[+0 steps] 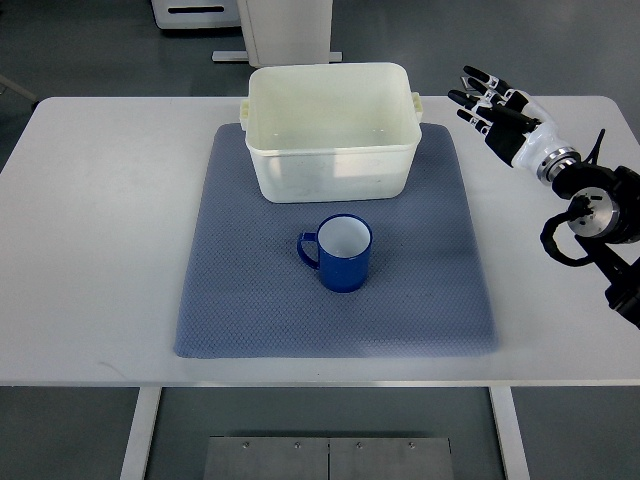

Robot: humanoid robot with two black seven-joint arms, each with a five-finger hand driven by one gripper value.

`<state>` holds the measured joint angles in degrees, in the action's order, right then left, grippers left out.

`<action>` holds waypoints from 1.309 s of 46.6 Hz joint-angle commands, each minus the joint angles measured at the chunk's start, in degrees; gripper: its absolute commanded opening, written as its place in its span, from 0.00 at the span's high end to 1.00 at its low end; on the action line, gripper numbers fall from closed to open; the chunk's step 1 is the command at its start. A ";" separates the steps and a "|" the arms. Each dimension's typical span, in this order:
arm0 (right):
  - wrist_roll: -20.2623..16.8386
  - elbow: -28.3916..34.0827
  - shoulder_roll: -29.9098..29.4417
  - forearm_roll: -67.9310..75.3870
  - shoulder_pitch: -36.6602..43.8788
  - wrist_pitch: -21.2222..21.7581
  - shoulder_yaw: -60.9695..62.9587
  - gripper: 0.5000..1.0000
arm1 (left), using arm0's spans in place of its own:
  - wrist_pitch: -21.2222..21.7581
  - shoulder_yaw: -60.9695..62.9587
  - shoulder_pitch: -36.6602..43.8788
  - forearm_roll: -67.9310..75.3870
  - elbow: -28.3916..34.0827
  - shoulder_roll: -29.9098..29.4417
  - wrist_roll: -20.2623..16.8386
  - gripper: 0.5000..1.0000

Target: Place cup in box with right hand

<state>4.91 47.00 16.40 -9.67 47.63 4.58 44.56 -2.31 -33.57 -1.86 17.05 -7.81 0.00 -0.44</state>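
A blue cup [340, 254] with a white inside stands upright on the blue-grey mat [240, 300], its handle to the left. The white plastic box [330, 128] stands just behind it at the mat's far edge and looks empty. My right hand [488, 103] hovers over the table to the right of the box, fingers spread and holding nothing, well apart from the cup. The left arm is out of view.
The white table [90, 230] carries the mat. Beyond the far edge stands a white cabinet [285, 28] on the grey floor. The right arm's black joint and cables [595, 225] hang over the table's right side.
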 commanded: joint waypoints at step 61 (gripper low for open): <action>0.10 -0.25 0.65 0.00 0.00 -0.01 0.00 0.00 | -0.07 -0.01 1.25 0.00 -0.01 0.00 0.00 0.00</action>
<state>4.97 46.74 16.96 -9.67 47.44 4.58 44.55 -2.38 -33.62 -0.61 17.05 -7.83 0.00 -0.43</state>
